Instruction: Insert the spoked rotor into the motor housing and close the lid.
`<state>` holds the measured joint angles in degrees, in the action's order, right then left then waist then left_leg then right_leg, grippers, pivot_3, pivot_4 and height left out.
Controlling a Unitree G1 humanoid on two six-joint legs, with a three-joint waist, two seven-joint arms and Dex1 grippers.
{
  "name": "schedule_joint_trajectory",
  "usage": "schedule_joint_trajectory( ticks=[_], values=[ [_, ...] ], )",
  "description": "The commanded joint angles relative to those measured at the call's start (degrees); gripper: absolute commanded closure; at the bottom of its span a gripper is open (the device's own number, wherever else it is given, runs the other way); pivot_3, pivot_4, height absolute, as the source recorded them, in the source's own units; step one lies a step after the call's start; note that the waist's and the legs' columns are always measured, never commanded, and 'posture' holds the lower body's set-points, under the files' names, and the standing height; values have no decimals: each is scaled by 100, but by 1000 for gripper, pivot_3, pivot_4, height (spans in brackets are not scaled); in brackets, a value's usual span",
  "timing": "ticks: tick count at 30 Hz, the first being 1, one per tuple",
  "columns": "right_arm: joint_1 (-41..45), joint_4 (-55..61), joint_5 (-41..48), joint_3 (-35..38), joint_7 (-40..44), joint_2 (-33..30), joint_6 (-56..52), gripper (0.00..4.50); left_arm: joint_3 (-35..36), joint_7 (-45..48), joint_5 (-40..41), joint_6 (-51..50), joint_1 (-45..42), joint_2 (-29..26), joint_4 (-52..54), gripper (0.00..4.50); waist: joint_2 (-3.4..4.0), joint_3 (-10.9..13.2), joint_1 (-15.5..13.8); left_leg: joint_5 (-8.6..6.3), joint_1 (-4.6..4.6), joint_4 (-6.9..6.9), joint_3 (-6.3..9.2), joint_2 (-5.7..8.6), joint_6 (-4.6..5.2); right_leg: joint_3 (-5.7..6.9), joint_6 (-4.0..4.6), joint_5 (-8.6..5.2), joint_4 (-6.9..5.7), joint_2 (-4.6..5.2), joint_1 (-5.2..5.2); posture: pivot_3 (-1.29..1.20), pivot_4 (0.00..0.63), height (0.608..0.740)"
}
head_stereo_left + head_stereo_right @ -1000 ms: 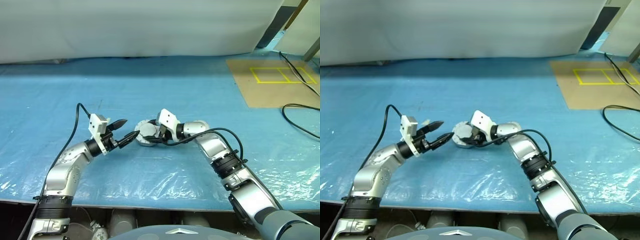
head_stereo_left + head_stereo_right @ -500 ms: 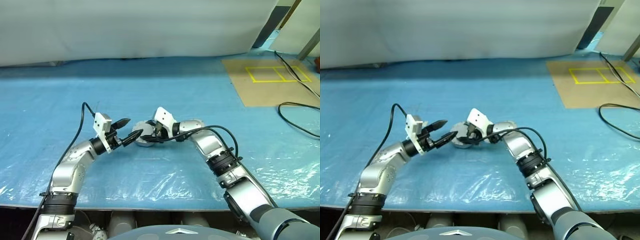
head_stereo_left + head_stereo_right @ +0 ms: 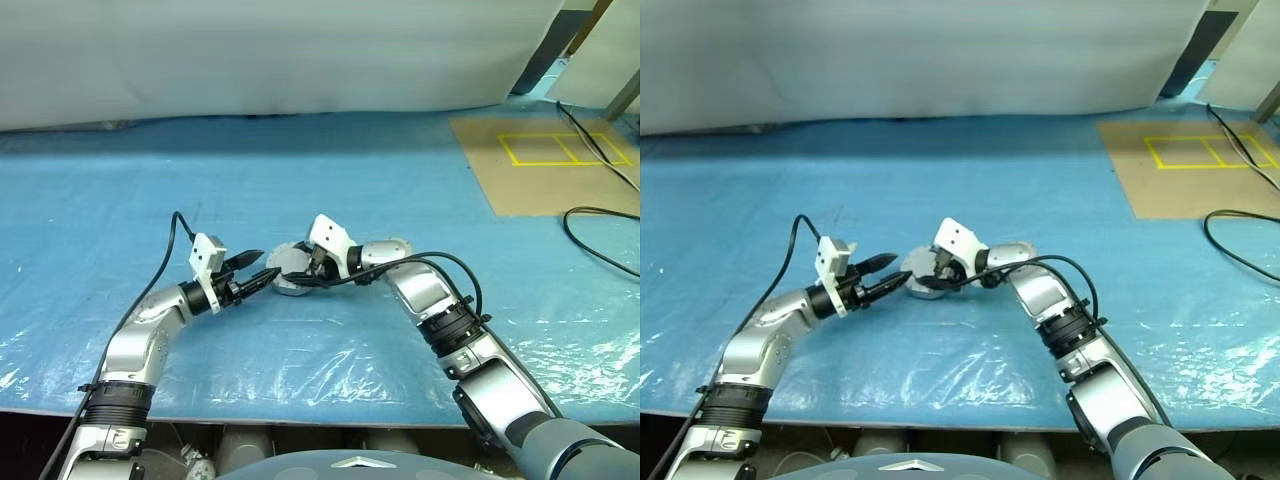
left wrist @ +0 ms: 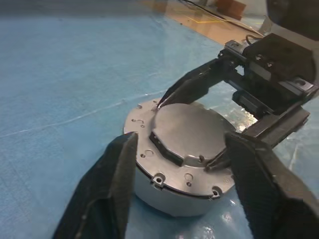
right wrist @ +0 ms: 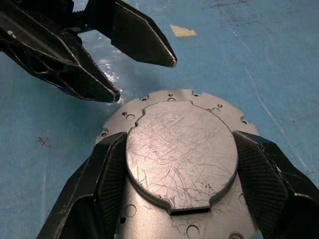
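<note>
Motor housing [image 3: 290, 284]: short grey puck, on the blue-sheeted bench [image 3: 330, 180], near its middle, between the two tools.
Lid [image 5: 182, 152]: grey scratched cap with bolt-holed flange, seated on top of the housing.
Right tool [image 5: 182, 164]: reaches in from the right, fingers [image 5: 107, 172] clamped on opposite sides of the lid's raised centre.
Left tool [image 3: 256, 272]: reaches in from the left, fingers parted, empty, tips just beside the housing's left edge.
Brown board [image 3: 545, 165] with yellow tape outline: far right.
Black cable [image 3: 600, 235]: right edge.
</note>
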<state>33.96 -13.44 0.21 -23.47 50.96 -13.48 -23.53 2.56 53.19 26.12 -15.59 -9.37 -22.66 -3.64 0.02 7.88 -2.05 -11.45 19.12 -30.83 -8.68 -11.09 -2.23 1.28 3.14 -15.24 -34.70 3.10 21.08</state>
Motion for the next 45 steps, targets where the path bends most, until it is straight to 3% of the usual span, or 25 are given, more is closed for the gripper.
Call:
schedule_joint_trajectory(
  ticks=[1, 7, 15, 27, 32, 37, 45],
  values=[
    [-576, -902, -435, -494, -69, -160, -98, 1544, 27, 100, 105, 42, -47, -30, 199, 2554, -3, -2, -10, 0, -3, 3, 0, 0, 0, 0, -1, -1, 0, 0, -1, 0, 150, 740],
    [-536, -1074, -443, -464, -53, -177, 68, 1544, -173, 115, -300, 299, -68, -126, -49, 4484, 5, -11, -9, 0, -7, 14, -4, 0, 1, -5, -18, -11, 1, -1, 2, 0, 150, 740],
    [-487, -1170, -420, -400, -35, -186, 112, 1544, -561, 34, -1143, 1064, -459, -123, -993, 4484, 14, -26, -33, -1, -14, 17, -3, 3, 1, -7, -42, -25, 1, 2, -3, 0, 150, 740],
    [-408, -1231, -311, -215, 68, -165, 280, 1544, -857, 152, -1437, 1388, -646, 117, -1363, 4484, 29, -65, -64, -1, -18, 40, -2, 21, 2, -12, -51, -30, 9, 19, 0, 0, 150, 740],
    [-424, -1339, -145, -44, 169, -58, 396, 14, -843, 201, -1462, 1446, -689, 104, -1434, 4500, 29, -64, -78, -1, -4, 48, -3, 22, 2, -12, -56, -33, 19, 19, 7, 0, 150, 740],
    [-447, -1274, -4, 192, 77, 81, 517, 14, -837, 243, -1467, 1460, -727, 89, -1457, 4500, 27, -64, -84, -1, 2, 58, -5, 24, 2, -11, -50, -31, 38, 20, 4, 0, 150, 740],
    [-369, -145, 704, 861, 363, -97, 487, 14, -830, 270, -1473, 1491, -756, 87, -1501, 4500, 26, -30, -152, -1, 22, 69, -5, 23, 2, 5, -28, -15, 74, 20, 15, 0, 150, 740]
  ],
)
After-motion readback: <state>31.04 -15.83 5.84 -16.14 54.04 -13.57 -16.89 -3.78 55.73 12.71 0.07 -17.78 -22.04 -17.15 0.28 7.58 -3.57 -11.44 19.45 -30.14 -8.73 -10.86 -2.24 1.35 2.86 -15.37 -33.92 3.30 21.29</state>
